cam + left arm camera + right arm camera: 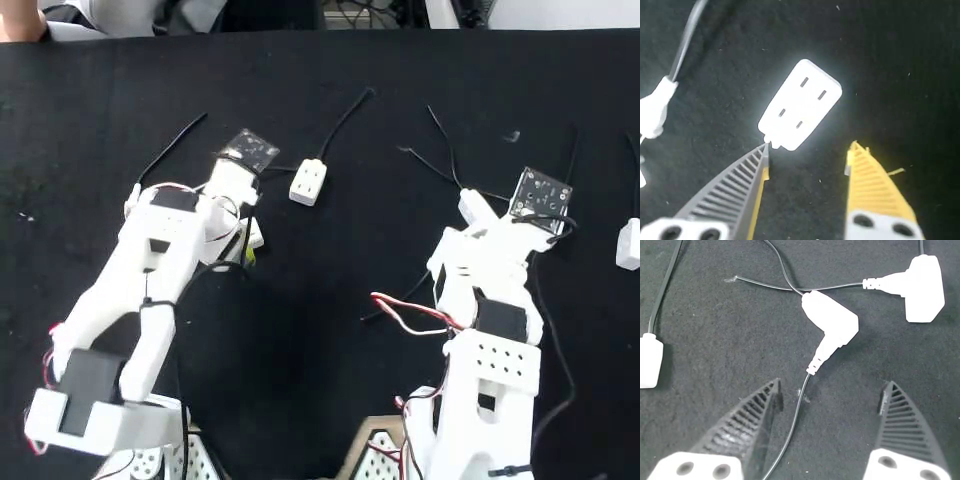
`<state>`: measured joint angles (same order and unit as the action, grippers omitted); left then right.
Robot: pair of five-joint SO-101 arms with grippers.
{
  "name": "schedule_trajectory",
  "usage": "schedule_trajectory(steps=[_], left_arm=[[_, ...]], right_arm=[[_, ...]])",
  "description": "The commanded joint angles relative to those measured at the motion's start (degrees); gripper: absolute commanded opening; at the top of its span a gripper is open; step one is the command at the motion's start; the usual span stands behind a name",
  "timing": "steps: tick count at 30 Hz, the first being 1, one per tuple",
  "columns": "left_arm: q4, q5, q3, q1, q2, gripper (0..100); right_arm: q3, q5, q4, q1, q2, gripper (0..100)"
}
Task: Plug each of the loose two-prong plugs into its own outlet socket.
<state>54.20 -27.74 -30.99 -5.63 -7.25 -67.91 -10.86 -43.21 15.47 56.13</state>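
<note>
Grippers open, angled plug seated, left socket block unfilled

High view: socket block (308, 182) flat on black table (330, 340). Left arm (150, 270) ends just beside the block, right arm (490, 300) well apart from it.

Left wrist view: left gripper (809, 146) fingers spread, holding nothing. Socket block (800, 106) sits just past the tips with the grey fingertip at its edge, slots face up. White plug (655, 107) lies near the block, not plugged in.

Right wrist view: right gripper (833, 384) fingers apart, empty. Angled plug (832, 322) sits in an outlet block on the cloth, second plug (922, 287) near it.
</note>
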Motion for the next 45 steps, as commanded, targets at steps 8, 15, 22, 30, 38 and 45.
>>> schedule_trajectory(steps=[8,15,22,30,38,45], left_arm=[[1.1,-11.5,17.4,0.9,14.4,27],[7.2,-18.2,22.7,-0.2,21.7,26],[14.1,-17.9,20.7,-2.2,18.5,3],[14.2,-18.4,7.0,-9.8,9.4,3],[13.7,-27.3,-13.0,-15.9,-14.1,5],[12.0,-27.6,-15.4,-12.2,-17.6,27]], right_arm=[[0.1,0.5,1.0,-0.8,1.6,30.0],[0.1,0.5,1.0,-0.8,1.6,30.0],[0.1,0.5,1.0,-0.8,1.6,30.0],[0.1,0.5,1.0,-0.8,1.6,30.0],[0.1,0.5,1.0,-0.8,1.6,30.0],[0.1,0.5,1.0,-0.8,1.6,30.0]])
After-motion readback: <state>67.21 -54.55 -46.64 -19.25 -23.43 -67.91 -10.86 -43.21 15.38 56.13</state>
